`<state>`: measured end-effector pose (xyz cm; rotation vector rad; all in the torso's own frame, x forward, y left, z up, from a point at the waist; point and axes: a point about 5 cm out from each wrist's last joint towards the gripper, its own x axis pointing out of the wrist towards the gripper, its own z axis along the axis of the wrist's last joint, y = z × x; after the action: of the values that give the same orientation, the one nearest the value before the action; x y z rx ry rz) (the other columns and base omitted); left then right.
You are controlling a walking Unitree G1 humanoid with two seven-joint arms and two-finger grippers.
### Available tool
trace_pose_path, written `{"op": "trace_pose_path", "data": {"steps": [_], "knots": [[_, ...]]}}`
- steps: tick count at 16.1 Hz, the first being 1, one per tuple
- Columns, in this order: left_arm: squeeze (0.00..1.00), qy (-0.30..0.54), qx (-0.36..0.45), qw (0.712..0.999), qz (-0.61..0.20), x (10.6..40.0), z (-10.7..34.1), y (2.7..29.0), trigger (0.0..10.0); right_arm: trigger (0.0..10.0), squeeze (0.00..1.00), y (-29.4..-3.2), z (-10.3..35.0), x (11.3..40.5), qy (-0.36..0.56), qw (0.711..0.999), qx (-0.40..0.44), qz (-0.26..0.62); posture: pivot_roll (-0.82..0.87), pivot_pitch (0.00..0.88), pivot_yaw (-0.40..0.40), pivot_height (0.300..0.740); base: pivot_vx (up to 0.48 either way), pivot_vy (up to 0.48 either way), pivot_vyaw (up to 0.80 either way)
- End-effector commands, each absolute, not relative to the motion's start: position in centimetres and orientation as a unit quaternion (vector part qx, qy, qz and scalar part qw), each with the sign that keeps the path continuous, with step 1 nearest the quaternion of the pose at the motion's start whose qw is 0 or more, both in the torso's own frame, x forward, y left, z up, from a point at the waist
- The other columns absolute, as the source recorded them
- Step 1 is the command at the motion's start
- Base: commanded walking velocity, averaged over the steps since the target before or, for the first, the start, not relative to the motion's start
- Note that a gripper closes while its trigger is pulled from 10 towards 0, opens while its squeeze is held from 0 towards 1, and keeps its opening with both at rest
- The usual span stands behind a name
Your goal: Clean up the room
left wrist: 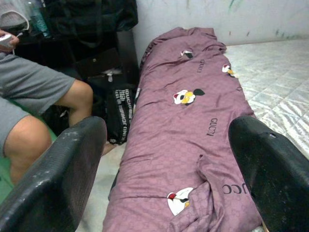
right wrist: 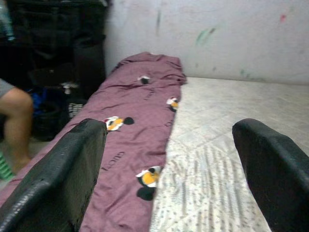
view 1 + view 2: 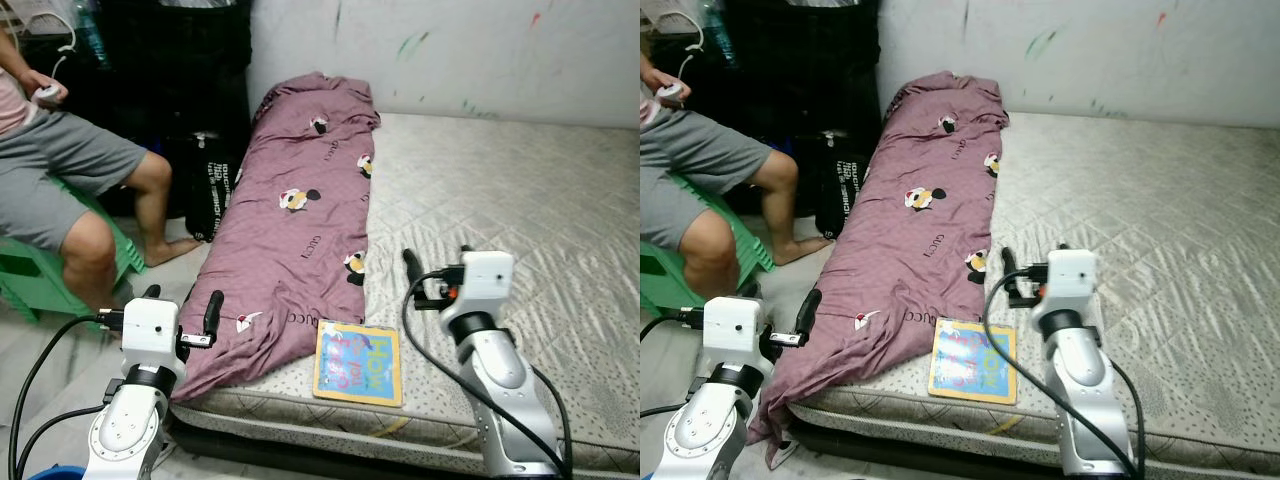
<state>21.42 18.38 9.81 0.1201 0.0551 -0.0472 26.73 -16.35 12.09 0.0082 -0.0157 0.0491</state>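
A humanoid robot faces an unmade bed, both arms raised. Its left claw [image 3: 180, 312] hangs spread wide and empty over the near left corner, where a purple quilt [image 3: 300, 220] runs down the mattress's [image 3: 500, 200] left side and droops off the edge. The right claw [image 3: 435, 262], likewise agape and holding nothing, hovers over bare mattress, right of a children's book [image 3: 358, 364] lying at the near edge. A seated person [image 3: 70, 190] is at far left. The risk: tugging the quilt could sweep the book to the floor.
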Motion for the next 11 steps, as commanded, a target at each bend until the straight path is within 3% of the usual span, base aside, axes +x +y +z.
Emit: {"op": "trace_pose_path", "data": {"steps": [1, 4, 11], "knots": [[0.00, 0.026, 0.061, 0.998, -0.023, 21.49, 9.79, 18.51, 10.0, 10.0, 0.00, -16.49, 12.10, 26.87, -0.007, 1.000, 0.001, 0.021, -0.06, 0.000, -0.009, 0.740, 0.000, 0.000, 0.00], [0.00, 0.022, 0.057, 0.998, -0.021, 21.91, 9.95, 18.58, 10.0, 10.0, 0.00, -16.55, 12.27, 27.31, -0.012, 1.000, 0.001, 0.019, -0.06, 0.000, -0.007, 0.740, 0.000, -0.276, -0.74], [0.00, 0.019, 0.054, 0.998, -0.022, 22.14, 9.91, 18.48, 10.0, 10.0, 0.00, -16.42, 12.29, 27.48, -0.014, 1.000, -0.004, 0.024, -0.07, 0.000, -0.007, 0.740, 0.000, -0.352, 0.00]]}}
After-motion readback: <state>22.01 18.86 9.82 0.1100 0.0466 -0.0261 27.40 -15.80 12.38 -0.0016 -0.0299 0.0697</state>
